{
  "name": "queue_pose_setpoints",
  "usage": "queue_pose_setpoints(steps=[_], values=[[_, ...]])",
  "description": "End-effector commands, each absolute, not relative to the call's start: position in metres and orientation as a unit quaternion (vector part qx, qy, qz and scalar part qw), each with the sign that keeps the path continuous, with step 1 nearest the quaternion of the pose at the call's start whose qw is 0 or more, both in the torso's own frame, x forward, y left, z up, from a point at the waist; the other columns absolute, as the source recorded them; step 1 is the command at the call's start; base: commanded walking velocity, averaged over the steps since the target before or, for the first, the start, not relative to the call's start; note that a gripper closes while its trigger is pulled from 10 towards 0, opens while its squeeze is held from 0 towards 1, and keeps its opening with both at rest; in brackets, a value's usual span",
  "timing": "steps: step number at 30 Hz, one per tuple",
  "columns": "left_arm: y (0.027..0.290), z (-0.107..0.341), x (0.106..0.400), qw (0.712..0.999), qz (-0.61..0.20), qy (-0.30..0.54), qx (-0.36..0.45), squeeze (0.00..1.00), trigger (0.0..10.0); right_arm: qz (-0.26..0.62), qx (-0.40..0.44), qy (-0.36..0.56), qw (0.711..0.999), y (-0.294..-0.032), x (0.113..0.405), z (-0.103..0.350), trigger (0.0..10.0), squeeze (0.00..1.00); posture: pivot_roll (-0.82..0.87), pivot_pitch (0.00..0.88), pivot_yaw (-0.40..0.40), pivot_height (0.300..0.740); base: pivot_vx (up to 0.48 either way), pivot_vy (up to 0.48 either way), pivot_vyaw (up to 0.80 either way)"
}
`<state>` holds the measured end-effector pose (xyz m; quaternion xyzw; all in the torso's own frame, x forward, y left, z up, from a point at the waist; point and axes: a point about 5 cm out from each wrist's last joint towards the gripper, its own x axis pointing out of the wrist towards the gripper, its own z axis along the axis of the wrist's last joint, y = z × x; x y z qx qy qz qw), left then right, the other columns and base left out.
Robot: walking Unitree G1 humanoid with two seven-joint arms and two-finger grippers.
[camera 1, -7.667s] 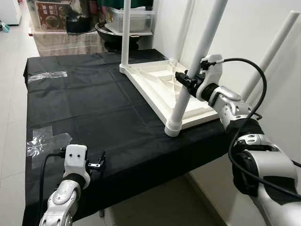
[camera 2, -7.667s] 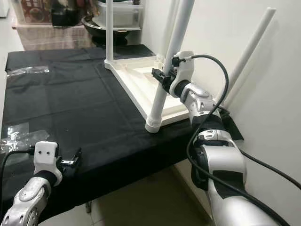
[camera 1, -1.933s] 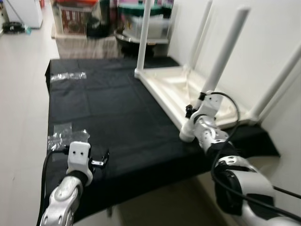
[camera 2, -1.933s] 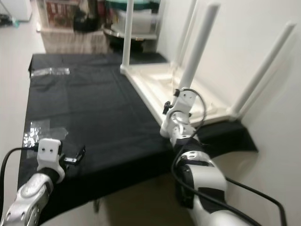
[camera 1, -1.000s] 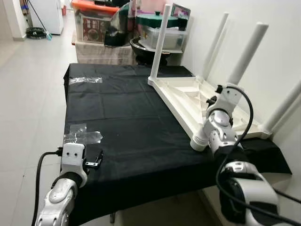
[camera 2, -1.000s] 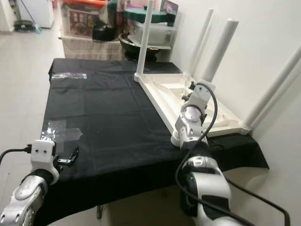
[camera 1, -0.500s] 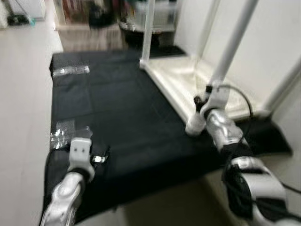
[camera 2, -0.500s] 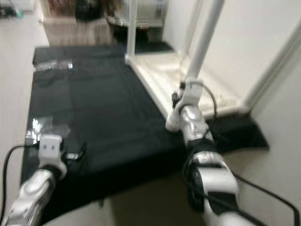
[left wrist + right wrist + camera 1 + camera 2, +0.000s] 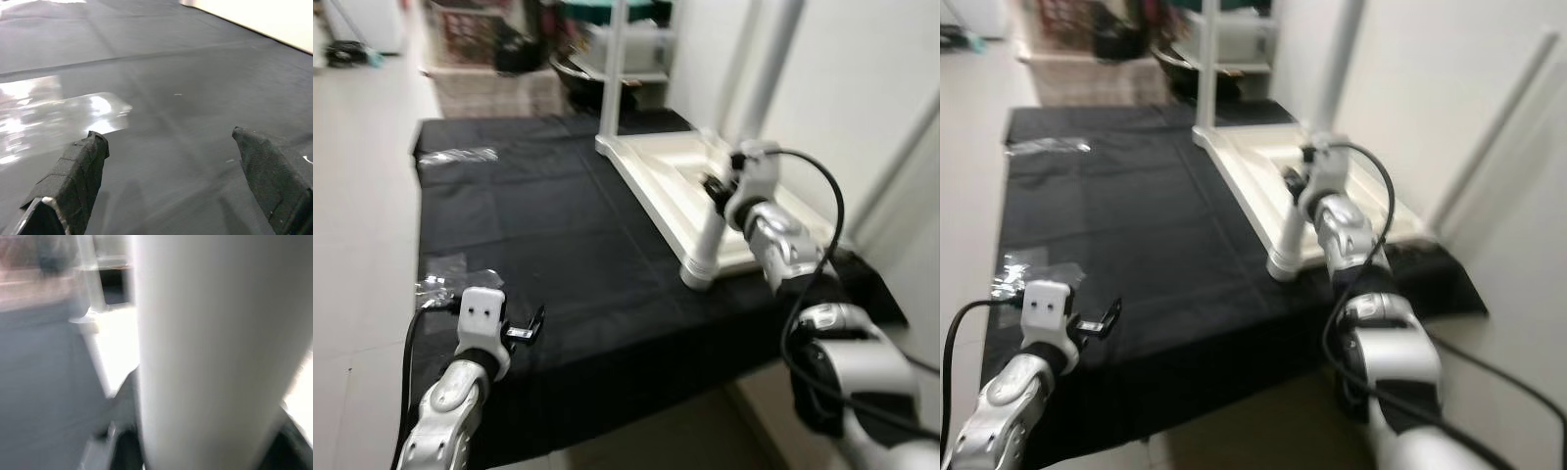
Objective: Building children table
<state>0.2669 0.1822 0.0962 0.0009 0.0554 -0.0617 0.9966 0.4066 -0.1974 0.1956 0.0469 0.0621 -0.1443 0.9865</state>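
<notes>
While no writing reads, right gripper [image 9: 717,186] grips table leg [image 9: 744,127].

White table [image 9: 677,181] w/ white legs, black cloth [image 9: 538,225].

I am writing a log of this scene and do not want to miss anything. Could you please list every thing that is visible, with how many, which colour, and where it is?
Table top: one, white, lying upside down on the right side of the black cloth.
Table legs: four, white, standing up from the table top; the near one is at the right gripper.
Black cloth: one, covering the work surface.
Patches of clear tape: two, one near the left gripper, one at the far left of the cloth.
Storage boxes and pots: several, blurred, behind the cloth.
Wall: white, on the right.
Left gripper: black fingers open, low over the near left of the cloth.
Right gripper: at the near leg.
</notes>
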Motion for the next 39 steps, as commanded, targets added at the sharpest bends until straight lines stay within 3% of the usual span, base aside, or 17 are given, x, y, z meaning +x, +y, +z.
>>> queue_pose_setpoints(steps=[1, 2, 3, 10, 11, 13, 14, 17, 24, 25, 26, 30, 33, 34, 35, 38, 39], values=[[0.181, 0.093, 0.265, 0.996, -0.062, 0.061, 0.002, 0.00, 10.0, -0.280, 0.055, 0.168, 0.944, -0.211, 0.383, 0.136, 0.0, 0.00, 0.09, 0.000, -0.118, 0.740, 0.000, 0.000, 0.00], [0.181, 0.093, 0.265, 0.996, -0.062, 0.061, 0.001, 0.00, 10.0, -0.305, 0.061, 0.174, 0.934, -0.204, 0.378, 0.128, 0.0, 0.00, 0.09, 0.000, -0.118, 0.740, 0.000, 0.000, 0.00], [0.180, 0.093, 0.265, 0.996, -0.063, 0.061, 0.001, 0.00, 10.0, -0.281, 0.068, 0.198, 0.937, -0.181, 0.376, 0.120, 10.0, 0.00, 0.08, 0.000, -0.112, 0.740, 0.000, 0.000, 0.00], [0.181, 0.094, 0.265, 0.996, -0.064, 0.061, 0.002, 0.00, 10.0, -0.213, 0.085, 0.195, 0.954, -0.154, 0.376, 0.121, 10.0, 0.00, 0.09, 0.000, -0.118, 0.740, 0.000, 0.000, 0.00], [0.183, 0.094, 0.266, 0.996, -0.062, 0.060, 0.004, 0.00, 10.0, -0.186, 0.092, 0.151, 0.966, -0.159, 0.381, 0.135, 10.0, 1.00, 0.09, 0.000, -0.118, 0.740, 0.000, 0.000, 0.00], [0.185, 0.095, 0.266, 0.996, -0.060, 0.060, 0.006, 0.00, 10.0, -0.164, 0.093, 0.108, 0.976, -0.173, 0.389, 0.154, 10.0, 1.00, 0.09, 0.000, -0.118, 0.740, 0.000, 0.000, 0.00], [0.185, 0.095, 0.266, 0.996, -0.060, 0.060, 0.006, 0.00, 10.0, -0.147, 0.093, 0.060, 0.983, -0.188, 0.397, 0.178, 10.0, 0.00, 0.08, 0.000, -0.121, 0.740, 0.000, 0.000, 0.00], [0.184, 0.093, 0.265, 0.996, -0.062, 0.061, 0.006, 0.00, 10.0, -0.093, 0.096, -0.011, 0.991, -0.213, 0.407, 0.221, 10.0, 0.00, 0.07, 0.000, -0.118, 0.740, 0.000, 0.000, 0.00], [0.183, 0.092, 0.265, 0.996, -0.064, 0.062, 0.005, 0.00, 10.0, -0.059, 0.095, -0.043, 0.993, -0.220, 0.407, 0.239, 10.0, 0.00, 0.07, 0.000, -0.119, 0.740, 0.000, 0.000, 0.00], [0.182, 0.093, 0.266, 0.996, -0.064, 0.060, 0.005, 0.00, 10.0, -0.001, 0.090, -0.044, 0.995, -0.217, 0.407, 0.243, 4.1, 0.00, 0.07, 0.000, -0.118, 0.740, 0.000, 0.000, 0.00], [0.181, 0.094, 0.267, 0.996, -0.067, 0.059, 0.005, 0.00, 10.0, 0.038, 0.085, -0.045, 0.995, -0.216, 0.406, 0.244, 0.0, 0.00, 0.07, 0.000, -0.112, 0.740, 0.000, 0.000, 0.00], [0.181, 0.095, 0.267, 0.996, -0.069, 0.059, 0.007, 0.00, 10.0, 0.083, 0.072, -0.048, 0.993, -0.214, 0.405, 0.245, 0.0, 0.00, 0.07, 0.000, -0.111, 0.740, 0.000, 0.000, 0.00], [0.182, 0.095, 0.267, 0.996, -0.069, 0.059, 0.007, 0.00, 10.0, 0.034, 0.059, 0.000, 0.998, -0.215, 0.406, 0.227, 0.0, 0.00, 0.07, 0.000, -0.113, 0.740, 0.000, 0.000, 0.00], [0.182, 0.095, 0.267, 0.996, -0.069, 0.059, 0.007, 0.00, 10.0, -0.028, 0.054, 0.045, 0.997, -0.220, 0.405, 0.209, 0.0, 0.00, 0.08, 0.000, -0.114, 0.740, 0.000, 0.000, 0.00], [0.182, 0.095, 0.267, 0.996, -0.069, 0.059, 0.007, 0.00, 10.0, -0.028, 0.054, 0.045, 0.997, -0.220, 0.405, 0.209, 0.0, 0.00, 0.08, 0.000, -0.114, 0.740, 0.000, 0.000, 0.00], [0.182, 0.095, 0.266, 0.996, -0.069, 0.060, 0.007, 0.00, 10.0, -0.309, 0.078, 0.143, 0.937, -0.251, 0.385, 0.164, 0.0, 0.00, 0.08, 0.000, -0.113, 0.740, 0.000, 0.000, 0.00], [0.182, 0.095, 0.266, 0.996, -0.069, 0.060, 0.007, 0.00, 10.0, -0.309, 0.078, 0.143, 0.937, -0.251, 0.385, 0.164, 0.0, 0.00, 0.08, 0.000, -0.113, 0.740, 0.000, 0.000, 0.00]])
